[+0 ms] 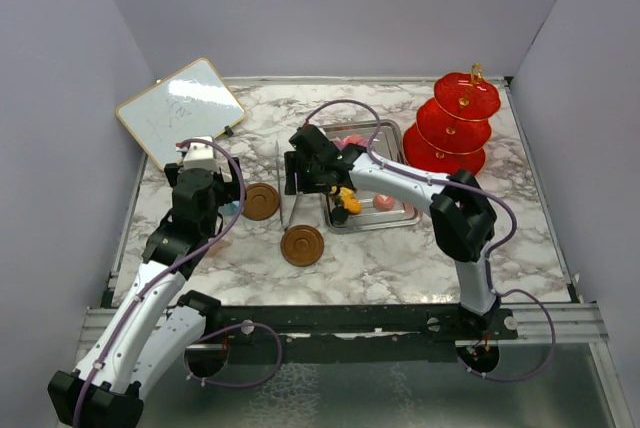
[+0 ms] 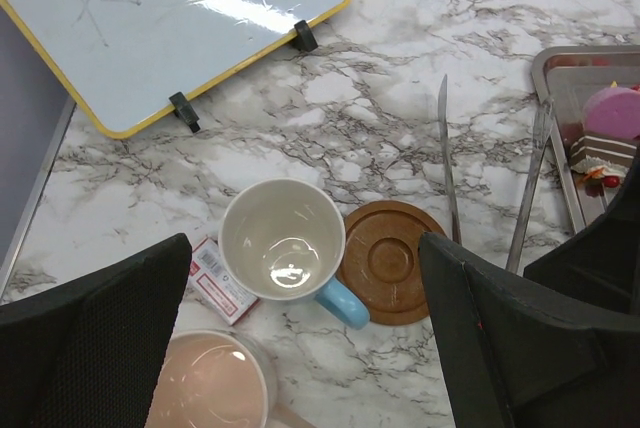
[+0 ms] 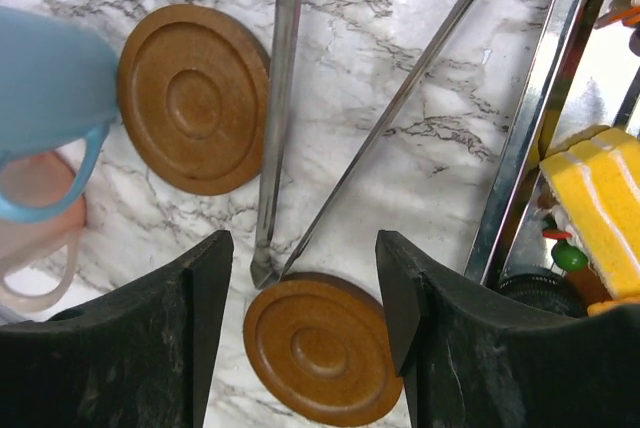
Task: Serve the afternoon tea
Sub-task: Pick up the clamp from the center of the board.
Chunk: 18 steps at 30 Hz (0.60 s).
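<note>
Wrist views show blue cup (image 2: 282,238), pink cup (image 2: 205,383), mostly hidden overhead, left claw (image 2: 305,241) spread, right claw (image 3: 305,238) spread.

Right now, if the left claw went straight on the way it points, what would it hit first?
Probably the blue cup, standing upright straight ahead of the open left gripper; its rim sits higher than the brown saucer beside it. Depth is hard to judge.

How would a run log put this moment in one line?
left hand: open, above blue cup | right hand: open, above tongs | saucers: bare | yellow cake: in tray
</note>
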{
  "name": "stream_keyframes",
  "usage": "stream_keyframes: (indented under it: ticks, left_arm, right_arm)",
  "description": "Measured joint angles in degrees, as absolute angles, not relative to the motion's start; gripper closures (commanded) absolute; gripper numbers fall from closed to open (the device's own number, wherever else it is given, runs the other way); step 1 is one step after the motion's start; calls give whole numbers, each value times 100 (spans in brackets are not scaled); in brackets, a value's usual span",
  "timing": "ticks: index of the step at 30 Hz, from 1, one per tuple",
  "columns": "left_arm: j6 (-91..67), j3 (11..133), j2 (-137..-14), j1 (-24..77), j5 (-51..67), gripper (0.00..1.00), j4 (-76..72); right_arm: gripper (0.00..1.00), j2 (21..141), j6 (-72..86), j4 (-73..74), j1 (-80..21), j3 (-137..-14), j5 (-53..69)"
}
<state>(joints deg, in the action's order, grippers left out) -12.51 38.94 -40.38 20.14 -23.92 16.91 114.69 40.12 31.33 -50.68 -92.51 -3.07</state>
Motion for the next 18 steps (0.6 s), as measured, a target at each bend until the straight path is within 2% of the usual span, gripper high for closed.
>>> stream_keyframes:
  ticks: [12, 18]
  left_arm:
    - [-1249, 3887, -4038, 1944, -2401, 1, 1608]
    - [-1251, 3859, -3852, 1942, -2401, 1, 1594]
  right_arm:
    - [48, 12287, 3981, 3179, -5096, -9795, -539]
    - [60, 12431, 3909, 3192, -5109, -9800, -720]
